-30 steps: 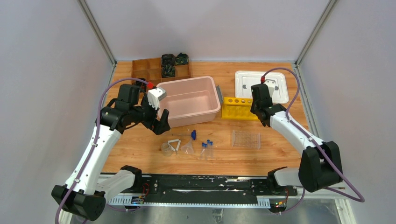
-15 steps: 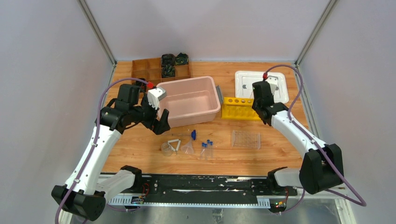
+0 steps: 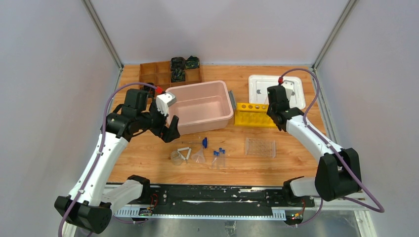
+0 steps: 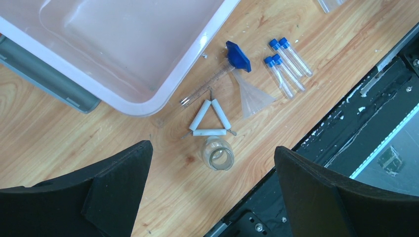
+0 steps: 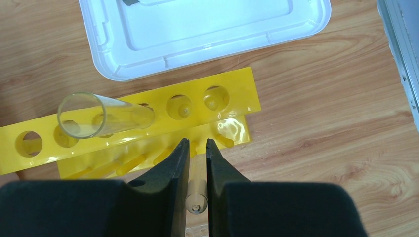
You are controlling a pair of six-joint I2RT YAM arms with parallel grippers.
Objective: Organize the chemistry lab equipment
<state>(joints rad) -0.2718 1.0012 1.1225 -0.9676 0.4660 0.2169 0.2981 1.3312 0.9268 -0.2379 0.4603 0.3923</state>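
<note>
The yellow tube rack point(image 3: 253, 115) stands right of the pink bin. My right gripper point(image 3: 273, 114) hovers at its right end, shut on a clear tube point(image 5: 196, 192) held over the rack point(image 5: 232, 91). Another clear open tube point(image 5: 104, 116) stands in a rack hole. My left gripper point(image 3: 170, 129) is open and empty above the small beaker point(image 4: 218, 154), white wire triangle point(image 4: 210, 120), funnel point(image 4: 252, 96), blue-tipped rod point(image 4: 217, 79) and several blue-capped tubes point(image 4: 286, 64). The clear rectangular tray point(image 3: 260, 147) lies in front of the rack.
The large pink bin point(image 3: 200, 106) sits mid-table, its white lid point(image 3: 276, 91) behind the rack. A brown compartment box point(image 3: 170, 71) with dark items is at the back left. A black rail point(image 3: 217, 195) runs along the near edge.
My right gripper has shifted slightly to the right at the rack's end. The left arm has not moved.
</note>
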